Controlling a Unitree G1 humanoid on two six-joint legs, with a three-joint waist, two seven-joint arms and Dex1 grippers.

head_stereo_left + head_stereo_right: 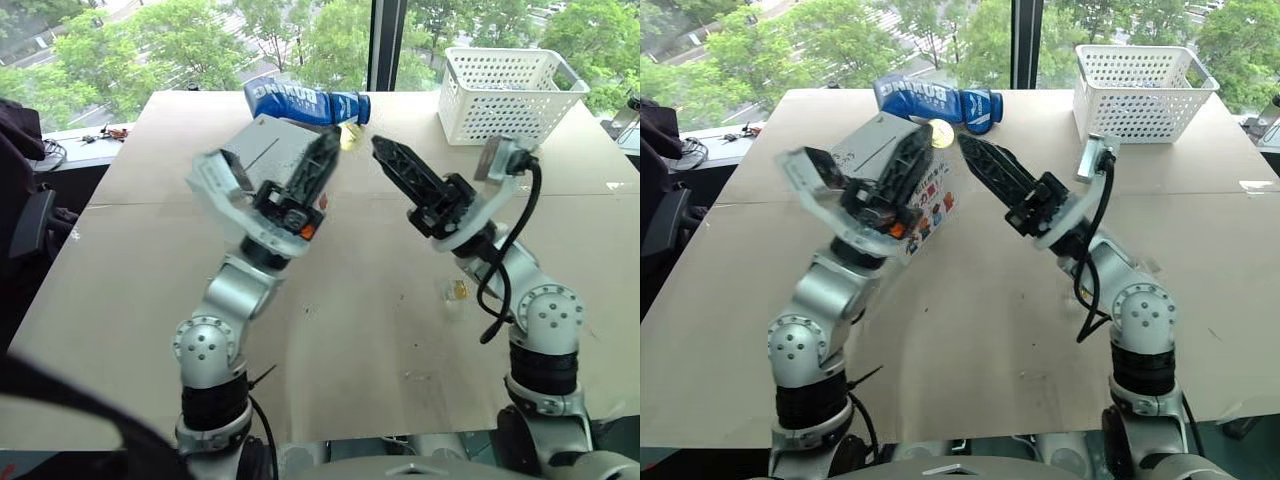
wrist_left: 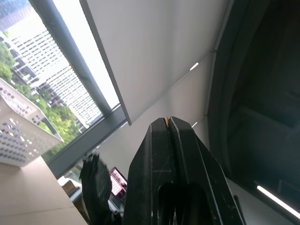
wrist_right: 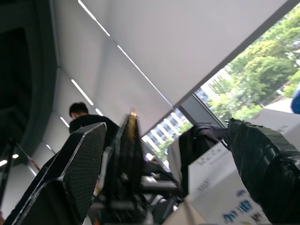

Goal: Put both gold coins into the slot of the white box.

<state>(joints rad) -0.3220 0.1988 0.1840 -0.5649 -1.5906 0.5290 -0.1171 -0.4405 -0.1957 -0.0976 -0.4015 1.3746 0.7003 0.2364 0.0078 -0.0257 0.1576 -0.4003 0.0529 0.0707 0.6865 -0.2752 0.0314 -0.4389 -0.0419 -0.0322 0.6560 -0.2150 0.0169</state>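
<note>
The left tool point(image 1: 923, 140) was clamped on a gold coin point(image 1: 941, 133); the right tool point(image 3: 154, 159) stood apart, empty. Best to steer the coin edge-on toward the white box point(image 1: 885, 150) slot before releasing.

A white perforated basket point(image 1: 500, 95) stands at the table's point(image 1: 380, 300) far right, a blue boxing glove point(image 1: 305, 103) lying near it

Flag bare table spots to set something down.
Free: near table between the arms, bar a gold coin by the right arm; the left side, beside the white box. Crowded: far centre, around boxing glove and box; white basket fills the far right corner.
</note>
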